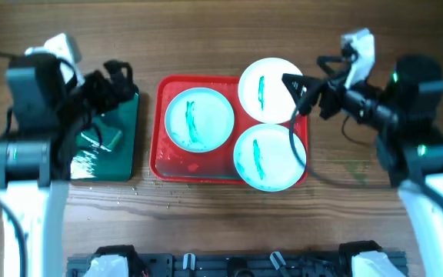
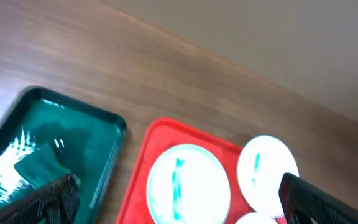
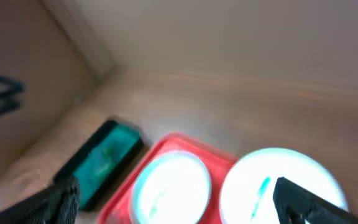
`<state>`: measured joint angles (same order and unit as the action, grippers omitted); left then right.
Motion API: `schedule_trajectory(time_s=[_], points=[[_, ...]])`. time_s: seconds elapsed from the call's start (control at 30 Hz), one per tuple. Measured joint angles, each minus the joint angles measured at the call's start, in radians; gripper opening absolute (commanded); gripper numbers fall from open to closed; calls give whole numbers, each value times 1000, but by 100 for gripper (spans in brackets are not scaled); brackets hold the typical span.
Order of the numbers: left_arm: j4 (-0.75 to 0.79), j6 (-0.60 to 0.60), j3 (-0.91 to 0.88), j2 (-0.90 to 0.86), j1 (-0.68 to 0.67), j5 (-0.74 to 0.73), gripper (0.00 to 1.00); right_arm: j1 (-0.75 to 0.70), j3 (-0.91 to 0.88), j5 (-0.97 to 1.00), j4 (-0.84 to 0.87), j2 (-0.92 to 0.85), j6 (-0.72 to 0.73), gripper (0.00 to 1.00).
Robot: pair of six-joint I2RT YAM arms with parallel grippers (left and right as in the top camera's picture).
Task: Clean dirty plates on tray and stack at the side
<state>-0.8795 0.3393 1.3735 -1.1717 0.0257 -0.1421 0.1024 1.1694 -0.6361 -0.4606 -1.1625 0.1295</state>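
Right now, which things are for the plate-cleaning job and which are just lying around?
For the job: left plate, top-right plate, bottom-right plate, all teal-smeared; red tray.
Just lying around: dark green tray, green block on it (maybe a sponge, so possibly useful).

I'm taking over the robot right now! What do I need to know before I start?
Left round white plate, back-right plate and front-right plate all sit on the large red plastic tray, each smeared teal.
Left gripper: open, empty, by the small dark green tray.
Right gripper: open, empty, above the back-right plate.
Done: nothing; no plate looks wiped or stacked at the side.
Left to do: clean all three, then stack them beside the tray.
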Motion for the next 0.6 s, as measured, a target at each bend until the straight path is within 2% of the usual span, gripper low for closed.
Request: schedule_trajectory(time_s=[0.1, 0.23, 0.3, 0.43, 0.53, 0.6], points=[[-71, 4, 29, -134, 0, -70, 100, 0, 142, -45, -179, -136, -14, 100], [-161, 4, 29, -278, 0, -97, 100, 0, 167, -51, -210, -238, -26, 100], [-170, 4, 29, -323, 0, -102, 100, 0, 167, -51, -212, -284, -10, 91], [-166, 5, 29, -367, 0, -105, 96, 32, 171, -17, -227, -356, 17, 82], [-188, 62, 31, -367, 3, -64, 94, 134, 220, 92, -307, -458, 48, 79], [-241, 111, 32, -367, 8, 5, 94, 222, 305, 185, -365, -568, 61, 72]])
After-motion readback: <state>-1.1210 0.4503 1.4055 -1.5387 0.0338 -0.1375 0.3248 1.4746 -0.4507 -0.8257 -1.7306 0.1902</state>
